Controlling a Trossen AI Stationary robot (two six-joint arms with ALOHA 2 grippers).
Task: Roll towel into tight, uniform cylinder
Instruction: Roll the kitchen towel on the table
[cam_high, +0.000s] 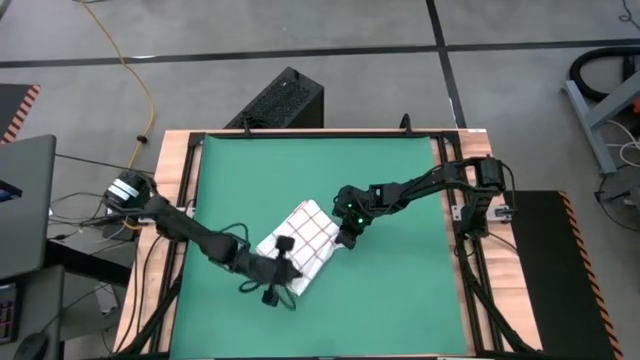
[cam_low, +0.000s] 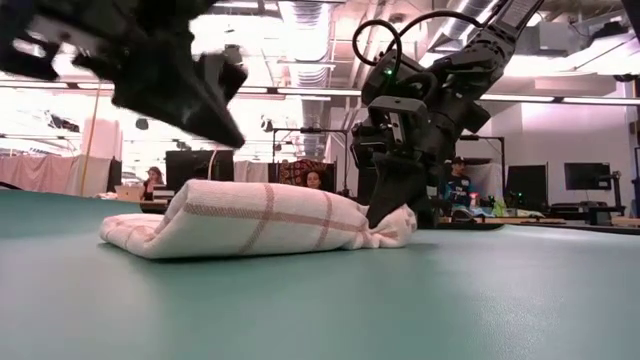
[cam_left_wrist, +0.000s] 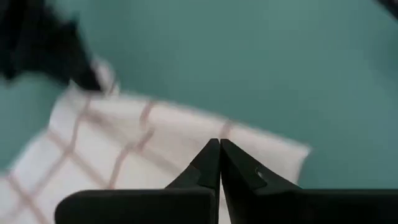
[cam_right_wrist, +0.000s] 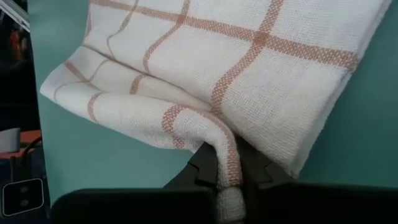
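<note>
- White cotton towel (cam_high: 303, 247) with a thin red grid of checks lies folded into a loose, flattish bundle a little toward 6 o'clock of the centre of the green mat (cam_high: 400, 180) that covers the wooden-edged table (cam_high: 170, 180); it is not yet a cylinder.
- Clamped on a bunched corner of the cloth at the bundle's 3 o'clock edge, the right pincer (cam_right_wrist: 225, 180) has a twisted ridge of fabric pinched between its two dark fingers, as its own wrist view shows plainly.
- Over the bundle's 7 o'clock corner the left pincer (cam_left_wrist: 219, 163) hangs with its fingers pressed together and nothing between them; the low view shows it clear of the cloth, above the rounded fold.
- Seen from table height, the towel (cam_low: 250, 222) stands higher at its middle and tapers to a thin flap at one end, so the layers look slack rather than wound.
- Doing this step well, by my judgement, means keeping the right pincer's pinch firm and drawing the corner level across the mat, so the fold line stays square to the checks and the roll comes out even in thickness.
- Likely help: the left pincer pressing down on the far end as an anchor, to stop the whole bundle sliding on the smooth mat.
- Main risk appears to be the small pinch slipping off, or one edge curling ahead and giving a cone.
</note>
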